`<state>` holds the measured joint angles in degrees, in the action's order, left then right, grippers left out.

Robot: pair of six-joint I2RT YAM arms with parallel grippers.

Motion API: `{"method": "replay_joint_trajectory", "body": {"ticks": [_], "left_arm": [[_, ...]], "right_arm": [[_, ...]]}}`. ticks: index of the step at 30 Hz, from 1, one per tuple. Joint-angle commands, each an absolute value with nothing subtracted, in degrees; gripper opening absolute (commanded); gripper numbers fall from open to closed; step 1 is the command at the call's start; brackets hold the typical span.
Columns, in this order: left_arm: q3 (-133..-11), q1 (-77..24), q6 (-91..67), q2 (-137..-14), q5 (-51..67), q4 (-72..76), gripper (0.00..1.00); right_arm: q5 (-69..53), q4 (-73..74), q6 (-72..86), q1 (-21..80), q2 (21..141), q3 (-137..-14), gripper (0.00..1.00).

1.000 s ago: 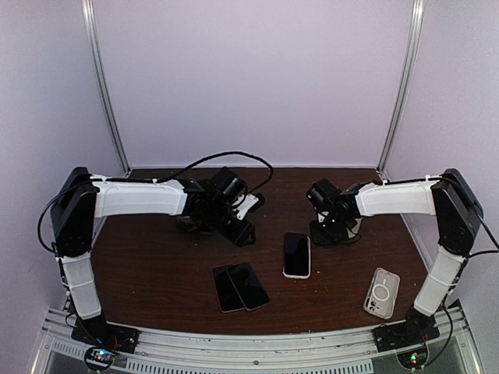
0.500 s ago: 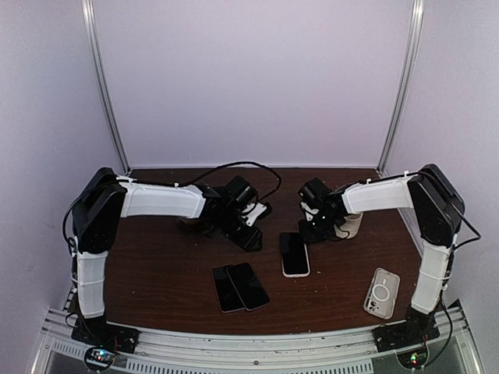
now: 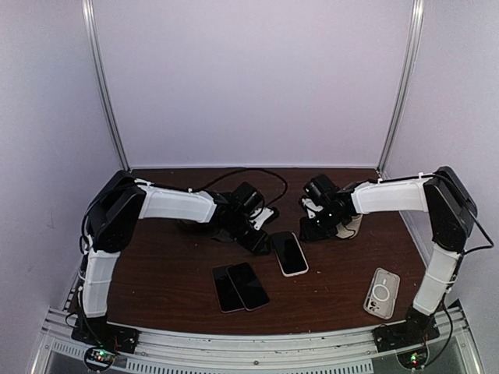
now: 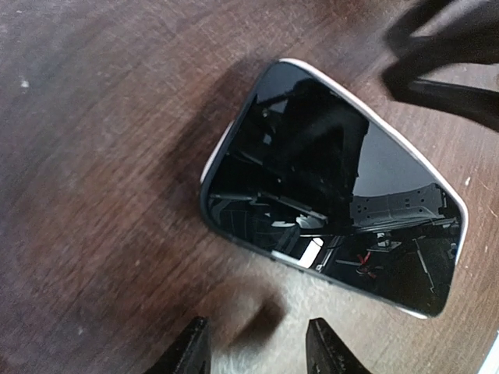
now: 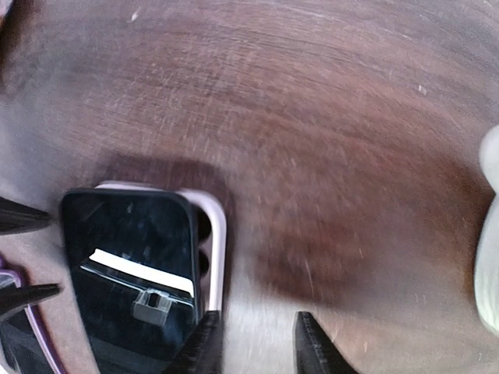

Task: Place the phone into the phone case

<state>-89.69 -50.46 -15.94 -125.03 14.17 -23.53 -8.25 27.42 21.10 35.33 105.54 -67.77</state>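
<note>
The left arm (image 3: 168, 204) stood up from the lower left of the overhead view, bent at the elbow and stretched rightward, its wrist tipped down so the left gripper (image 3: 260, 238) pointed low near the centre. The right arm (image 3: 390, 196) mirrored it from the lower right, with the right gripper (image 3: 310, 231) angled down just right of centre, near the other but apart. In each wrist view the fingers (image 4: 191, 352) (image 5: 204, 343) stood parted at the bottom edge.

Dark phone (image 5: 129, 273) lower left, brown table (image 5: 312, 117) — hand (image 5: 257, 343) parted, empty
</note>
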Motion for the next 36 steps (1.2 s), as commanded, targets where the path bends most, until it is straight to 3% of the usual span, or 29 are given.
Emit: {"method": "replay_joint_trajectory", "body": {"ticks": [1, 7, 19, 26, 36], "left_arm": [[-92.7, -50.3, -15.7, -127.2, 17.2, -20.1, 0.45], [-96.0, -50.7, -16.3, -130.0, 18.6, -20.1, 0.45], [-98.6, -51.7, -17.4, -131.7, 16.3, -21.6, 0.45], [-88.8, -47.1, -23.4, -119.9, 16.0, -21.1, 0.45], [-81.6, -45.0, -20.8, -107.8, 11.7, -25.3, 0.47]], "right_arm": [[-10.0, 25.9, 22.9, 35.3, 99.4, -63.2, 0.4], [-13.3, 22.1, 25.5, 35.4, 98.3, -59.3, 0.52], [-8.6, 23.2, 27.3, 37.6, 96.1, -58.9, 0.55], [-4.3, 24.2, 27.2, 46.0, 94.2, -61.1, 0.3], [-4.8, 27.8, 31.5, 48.7, 103.8, -60.3, 0.09]]}}
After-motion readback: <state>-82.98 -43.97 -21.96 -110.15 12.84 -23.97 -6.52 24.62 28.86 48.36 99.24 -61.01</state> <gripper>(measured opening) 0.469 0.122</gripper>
